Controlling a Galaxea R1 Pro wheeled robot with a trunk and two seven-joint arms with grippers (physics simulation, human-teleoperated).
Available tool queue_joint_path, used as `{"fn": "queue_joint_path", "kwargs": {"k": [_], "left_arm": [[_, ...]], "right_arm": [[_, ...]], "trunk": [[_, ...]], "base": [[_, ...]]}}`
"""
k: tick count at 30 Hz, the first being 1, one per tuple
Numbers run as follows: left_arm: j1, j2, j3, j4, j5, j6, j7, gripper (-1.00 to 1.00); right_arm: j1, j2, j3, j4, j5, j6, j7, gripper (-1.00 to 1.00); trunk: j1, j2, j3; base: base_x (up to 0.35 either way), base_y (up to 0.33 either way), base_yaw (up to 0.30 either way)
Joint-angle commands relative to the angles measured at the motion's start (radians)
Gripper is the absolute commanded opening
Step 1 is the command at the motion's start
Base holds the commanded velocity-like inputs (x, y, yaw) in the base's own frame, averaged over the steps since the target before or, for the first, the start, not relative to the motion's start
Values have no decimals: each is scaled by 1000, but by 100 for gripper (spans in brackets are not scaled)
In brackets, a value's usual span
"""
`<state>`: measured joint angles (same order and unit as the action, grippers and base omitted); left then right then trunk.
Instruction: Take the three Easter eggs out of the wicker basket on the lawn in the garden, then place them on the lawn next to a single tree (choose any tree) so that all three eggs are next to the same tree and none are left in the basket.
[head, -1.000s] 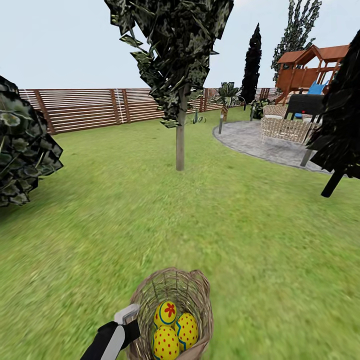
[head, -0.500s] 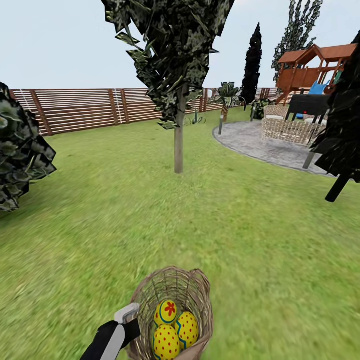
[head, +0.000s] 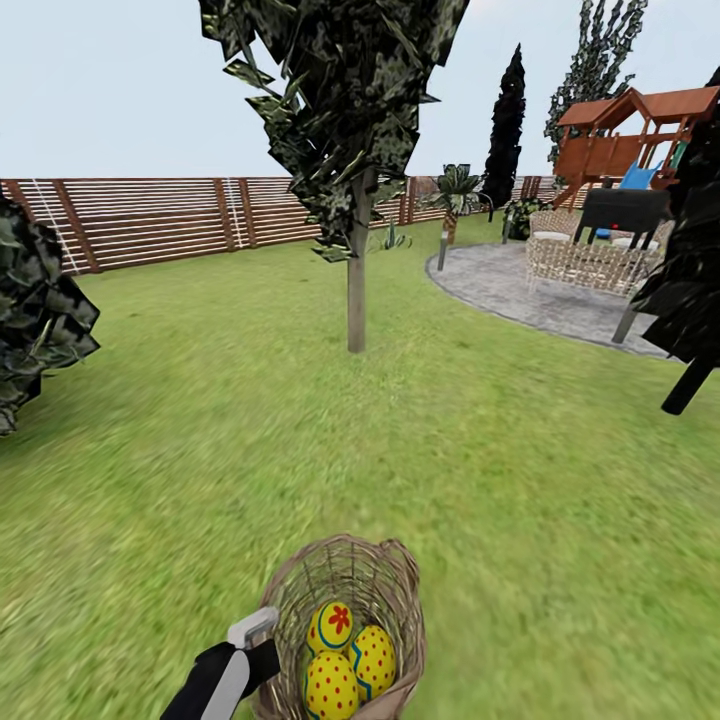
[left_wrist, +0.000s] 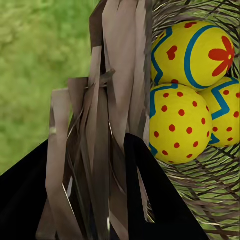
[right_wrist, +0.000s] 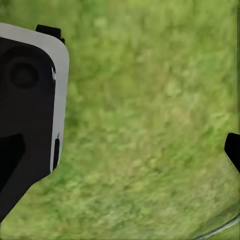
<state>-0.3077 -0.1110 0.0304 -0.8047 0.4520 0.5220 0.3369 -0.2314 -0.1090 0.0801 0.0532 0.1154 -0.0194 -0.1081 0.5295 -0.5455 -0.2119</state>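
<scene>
I am carrying the small round brown open-weave wicker basket (head: 345, 620) in the left claw (left_wrist: 100, 200), whose two dark fingers are clenched on a bundle of the basket's rim strips, as the left wrist view shows. Gripping the rim lets me move all three eggs in one trip instead of lifting them singly. The yellow egg with the red flower (head: 332, 627), the yellow egg with red dots (head: 331, 688) and the yellow egg with blue zigzags (head: 374, 660) sit touching one another low in the basket, where the tapering wall keeps them from rolling out. The basket hangs in front of me over the bright green lawn (head: 500, 470). The tree with the pale straight trunk and dark angular leaf panels (head: 356, 270) stands directly ahead, well apart from the basket, so I judge this to be the transport stage, with unloading not yet begun. The right claw (right_wrist: 120, 130) is released and empty, its fingers spread wide over bare grass, free to pick the eggs out at the tree.
</scene>
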Motion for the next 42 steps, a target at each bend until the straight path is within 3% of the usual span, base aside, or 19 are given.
{"fn": "queue_joint_path", "kwargs": {"k": [1, 42], "left_arm": [[-1, -1, 2, -2, 16, 1, 7, -100], [-1, -1, 2, -5, 16, 2, 7, -100]], "right_arm": [[-2, 0, 7, 4, 7, -2, -4, 100], [-2, 0, 7, 4, 7, -2, -4, 100]], "trunk": [[1, -2, -2], [1, -2, -2]], "base": [[329, 0, 0], [331, 0, 0]]}}
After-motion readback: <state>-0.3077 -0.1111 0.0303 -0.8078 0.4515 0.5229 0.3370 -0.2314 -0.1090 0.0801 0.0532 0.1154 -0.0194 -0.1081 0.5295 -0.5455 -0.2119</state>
